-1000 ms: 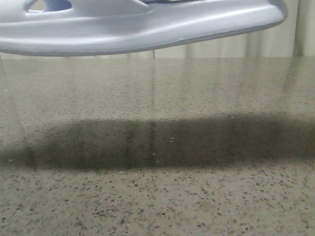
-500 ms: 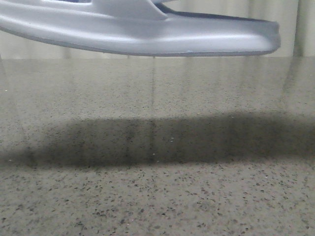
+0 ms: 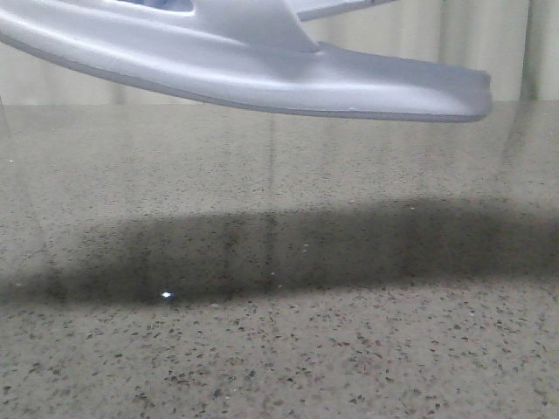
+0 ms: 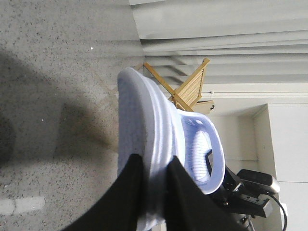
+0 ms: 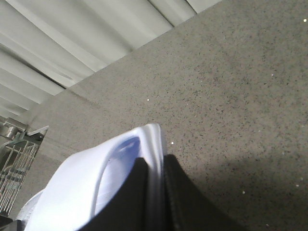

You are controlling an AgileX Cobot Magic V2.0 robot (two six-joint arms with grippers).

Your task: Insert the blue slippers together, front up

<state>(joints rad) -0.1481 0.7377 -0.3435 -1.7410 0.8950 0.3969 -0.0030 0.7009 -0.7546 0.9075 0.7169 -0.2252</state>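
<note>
A pale blue slipper (image 3: 262, 74) hangs in the air across the top of the front view, its right end tilted down. A thin edge of a second blue slipper (image 3: 345, 7) shows above it. No gripper shows in that view. In the left wrist view my left gripper (image 4: 154, 159) is shut on the thick sole of a blue slipper (image 4: 144, 115), whose strap (image 4: 204, 154) faces away from the table. In the right wrist view my right gripper (image 5: 155, 161) is shut on the sole edge of a blue slipper (image 5: 82, 192).
The speckled stone table (image 3: 279, 349) lies below, with the slipper's dark shadow (image 3: 288, 249) across its middle. Curtains hang behind the table. A wooden rack (image 4: 187, 89) stands past the table's far edge. Part of the other arm (image 4: 248, 190) shows beyond the slipper.
The slipper in the front view has turned: its right end has dropped and its left end has risen. Its shadow on the table has hardly shifted.
</note>
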